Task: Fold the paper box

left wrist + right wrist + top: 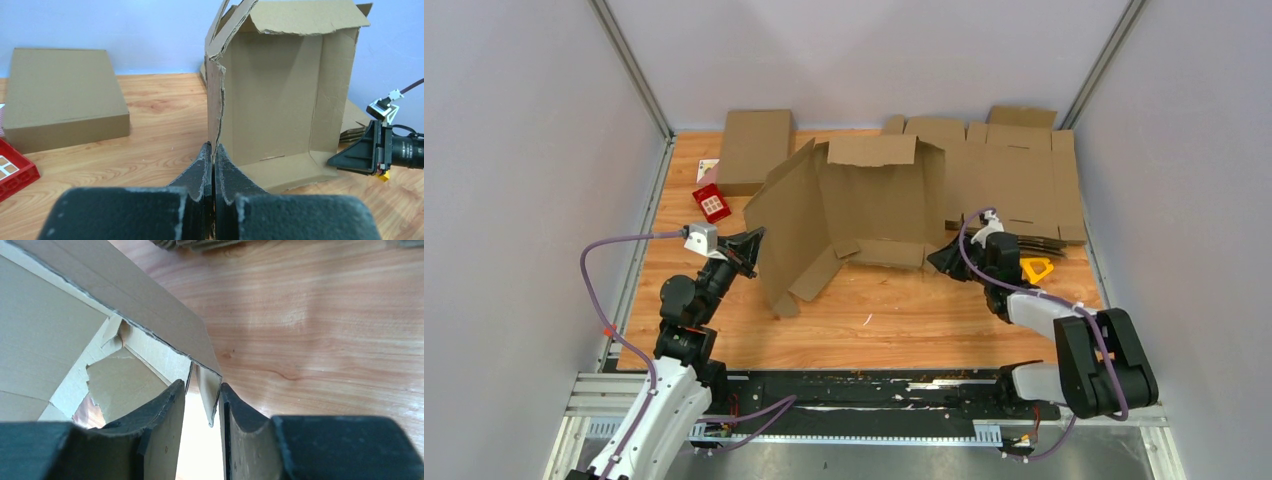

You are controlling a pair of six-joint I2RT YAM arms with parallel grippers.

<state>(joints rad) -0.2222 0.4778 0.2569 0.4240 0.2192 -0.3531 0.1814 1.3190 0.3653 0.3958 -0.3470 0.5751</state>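
Observation:
The paper box (874,200) stands partly folded in the middle of the table, its back and side walls up and a top flap bent over. In the left wrist view the box (280,100) rises right ahead. My left gripper (754,245) (213,147) is shut on the thin edge of its left panel. My right gripper (939,258) (201,387) sits at the box's lower right corner. Its jaws stand apart, and a small corner tab (207,390) of the box (75,325) hangs between them, against the right finger.
A pile of flat brown blanks (1014,170) lies at the back right. A closed brown box (754,150) (60,95) lies at the back left, with a red tray (711,203) (12,167) beside it. A yellow piece (1036,268) is by the right arm.

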